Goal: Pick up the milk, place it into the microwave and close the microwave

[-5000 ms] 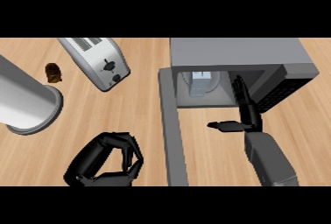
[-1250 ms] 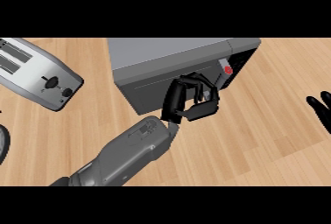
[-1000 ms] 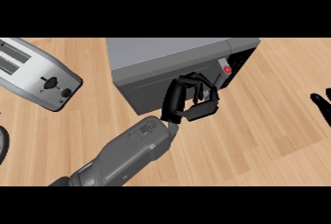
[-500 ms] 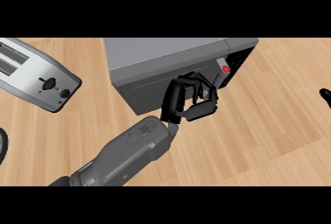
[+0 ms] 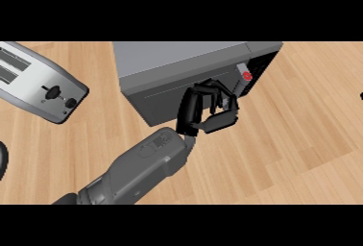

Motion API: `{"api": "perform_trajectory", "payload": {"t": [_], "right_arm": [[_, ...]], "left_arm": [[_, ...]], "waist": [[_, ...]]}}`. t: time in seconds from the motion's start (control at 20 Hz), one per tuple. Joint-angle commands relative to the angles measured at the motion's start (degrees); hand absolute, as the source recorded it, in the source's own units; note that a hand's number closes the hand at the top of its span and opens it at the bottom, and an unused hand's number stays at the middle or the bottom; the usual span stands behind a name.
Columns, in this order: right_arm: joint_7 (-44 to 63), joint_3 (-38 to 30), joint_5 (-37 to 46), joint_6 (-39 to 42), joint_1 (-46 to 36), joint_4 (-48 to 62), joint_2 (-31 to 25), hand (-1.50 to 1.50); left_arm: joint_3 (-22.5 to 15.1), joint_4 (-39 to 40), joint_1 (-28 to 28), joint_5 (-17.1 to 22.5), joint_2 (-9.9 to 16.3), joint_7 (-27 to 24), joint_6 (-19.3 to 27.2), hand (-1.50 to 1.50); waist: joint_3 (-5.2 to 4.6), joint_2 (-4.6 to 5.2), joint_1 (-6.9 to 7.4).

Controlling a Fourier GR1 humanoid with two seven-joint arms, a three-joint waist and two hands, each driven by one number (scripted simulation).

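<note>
Milk isn't visible; can't tell where it is. Microwave (image 5: 181, 67) sits at the counter's (image 5: 297, 139) far edge, roughly mid-width, door shut flush against the front face, red mark (image 5: 247, 76) on the door handle near its right end. Left hand (image 5: 209, 108), on the grey forearm (image 5: 138, 173) coming up from the counter's near edge, is against the microwave's front, fingers (image 5: 190, 108) curled, nothing in them. Toaster (image 5: 35, 81) sits tilted near the far-left corner, well apart from the microwave. A dark sliver at the right edge (image 5: 361, 96) may be the right hand; can't tell its state.
</note>
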Motion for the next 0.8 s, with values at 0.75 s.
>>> {"api": "perform_trajectory", "payload": {"t": [0.75], "right_arm": [[3.5, 0.9, -8.1, 3.1, -1.2, -0.2, -3.7, -1.50]], "left_arm": [[1.4, 6.9, -5.2, 4.9, 0.0, -1.5, -1.7, 1.50]], "waist": [[0.07, 0.90, -0.58]]}}
